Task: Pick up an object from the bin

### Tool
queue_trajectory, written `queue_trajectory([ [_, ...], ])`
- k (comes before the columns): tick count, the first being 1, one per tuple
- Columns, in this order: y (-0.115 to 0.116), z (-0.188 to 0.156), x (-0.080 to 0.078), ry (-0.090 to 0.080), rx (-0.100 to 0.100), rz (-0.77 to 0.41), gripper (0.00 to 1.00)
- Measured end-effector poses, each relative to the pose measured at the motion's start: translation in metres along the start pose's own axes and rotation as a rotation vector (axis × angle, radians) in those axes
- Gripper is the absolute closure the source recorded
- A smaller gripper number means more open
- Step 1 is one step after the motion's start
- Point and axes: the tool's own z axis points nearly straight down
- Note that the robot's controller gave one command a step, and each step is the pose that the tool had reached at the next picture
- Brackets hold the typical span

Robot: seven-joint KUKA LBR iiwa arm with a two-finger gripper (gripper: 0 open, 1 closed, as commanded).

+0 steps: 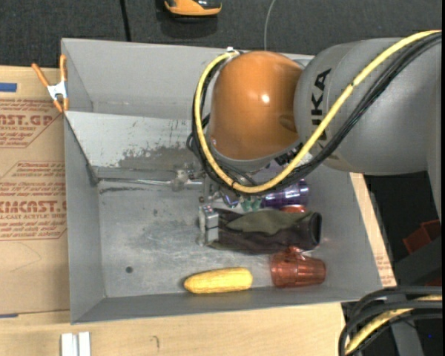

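- bin [133,221]: grey sheet metal, matt, floor pretty scuffed and scratched
- orange cover [252,102] on the wrist: smooth, looks like hard plastic, super glossy with a bright highlight
- corn cob [217,280]: yellow, bumpy, plastic-looking, slight sheen
- red cup [298,271]: see-through plastic, shiny
- dark olive bundle [267,231]: looks like cloth, matt, wrinkly
- purple thing [289,196]: glossy, kinda metallic

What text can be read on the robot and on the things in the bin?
"KA": dark letters on the grey arm; the rest of the word is hidden.
Yellow corn cob, red cup, dark pouch, purple thing: no writing can be seen on them.
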Motion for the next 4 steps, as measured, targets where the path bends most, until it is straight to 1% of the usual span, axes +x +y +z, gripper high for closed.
queue_trajectory([
  [1,-0.019,0.023,0.002,0.000,0.000,-0.212,0.00],
  [2,-0.045,0.066,0.033,-0.001,-0.001,0.012,0.00],
  [3,-0.056,0.081,0.029,0.003,0.000,0.009,0.00],
  [4,-0.092,0.102,0.019,-0.001,-0.001,0.033,0.00],
])
